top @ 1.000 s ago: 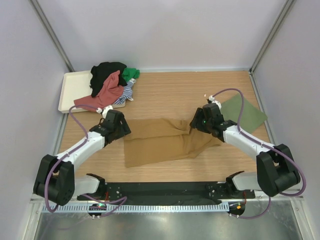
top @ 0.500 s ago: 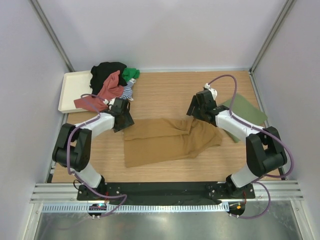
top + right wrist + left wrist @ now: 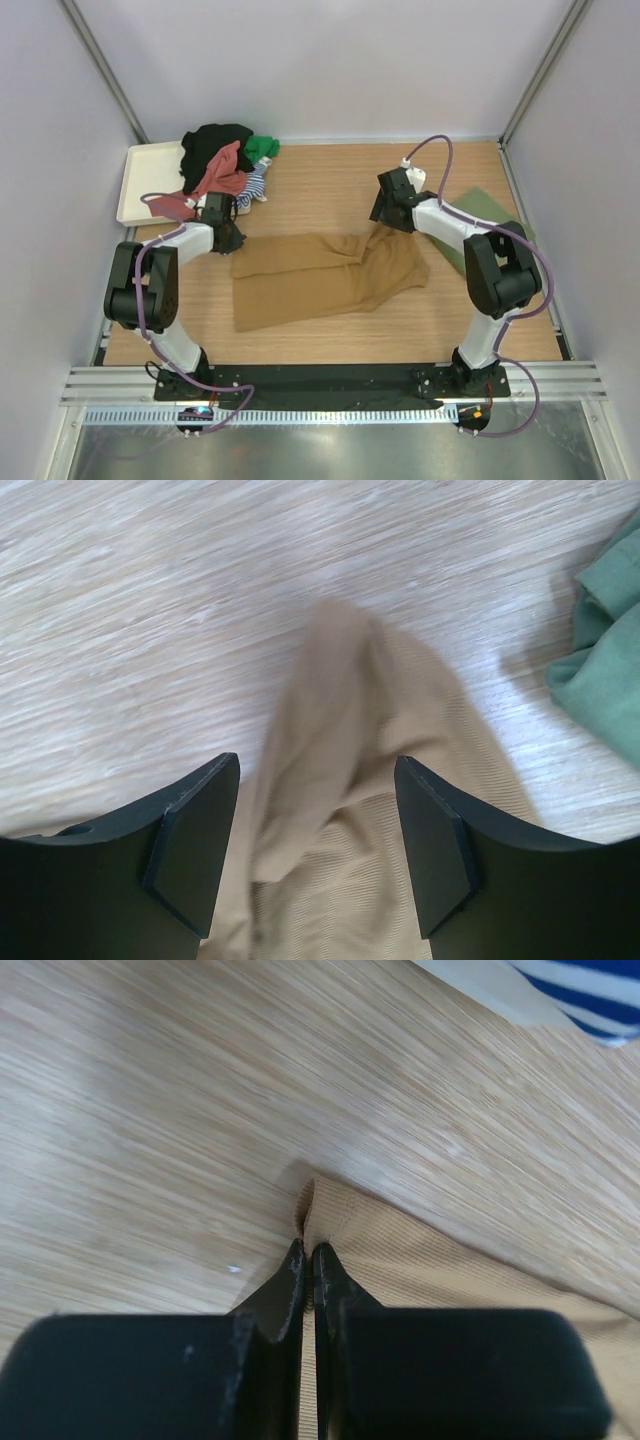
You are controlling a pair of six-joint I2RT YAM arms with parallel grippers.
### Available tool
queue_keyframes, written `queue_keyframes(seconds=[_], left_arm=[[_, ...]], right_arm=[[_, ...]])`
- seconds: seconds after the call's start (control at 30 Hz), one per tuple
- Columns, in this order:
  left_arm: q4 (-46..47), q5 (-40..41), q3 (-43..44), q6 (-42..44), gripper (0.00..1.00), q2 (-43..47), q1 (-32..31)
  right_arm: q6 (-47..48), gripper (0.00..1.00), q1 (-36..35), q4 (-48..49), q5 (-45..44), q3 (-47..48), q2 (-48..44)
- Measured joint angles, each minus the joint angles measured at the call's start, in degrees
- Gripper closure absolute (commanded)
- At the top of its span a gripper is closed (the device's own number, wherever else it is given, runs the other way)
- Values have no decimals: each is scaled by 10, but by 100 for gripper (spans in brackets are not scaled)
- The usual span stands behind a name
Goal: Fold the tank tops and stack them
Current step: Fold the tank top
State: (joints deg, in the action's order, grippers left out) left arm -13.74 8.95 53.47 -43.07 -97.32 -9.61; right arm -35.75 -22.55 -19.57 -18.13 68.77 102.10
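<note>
Mustard brown ribbed cloth tank top point(image 3: 320, 275) flat on wooden bench point(image 3: 330, 185), centre of top view, long axis left-right. Left jaws closed tight on its upper-left corner. Right jaws wide apart, holding nothing, straddling bunched ridge at its upper-right end; cloth sits between and below them. Each arm nearest its own end. Other tops point(image 3: 220, 155) heaped on cream tray point(image 3: 140, 185), upper left. Olive green folded top point(image 3: 488, 207) at right.

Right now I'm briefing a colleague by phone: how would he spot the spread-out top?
On the wooden table, look at the middle, nearer than the cream tray heaped with clothes. The mustard brown tank top lies spread there, one corner pinched in the left claw; it alone is brown.
</note>
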Motion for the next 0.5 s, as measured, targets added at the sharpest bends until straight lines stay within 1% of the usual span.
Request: queue_keyframes(seconds=[0.07,0.27,0.5], left_arm=[[3,-1,-6,0,100,4,10],[7,-4,-8,3,100,5,11],[7,-5,-8,5,100,5,11]], right_arm=[[-2,32,3,-9,-8,13,17],[-9,33,14,-20,-15,56,69],[-15,33,30,-30,-9,109,102]])
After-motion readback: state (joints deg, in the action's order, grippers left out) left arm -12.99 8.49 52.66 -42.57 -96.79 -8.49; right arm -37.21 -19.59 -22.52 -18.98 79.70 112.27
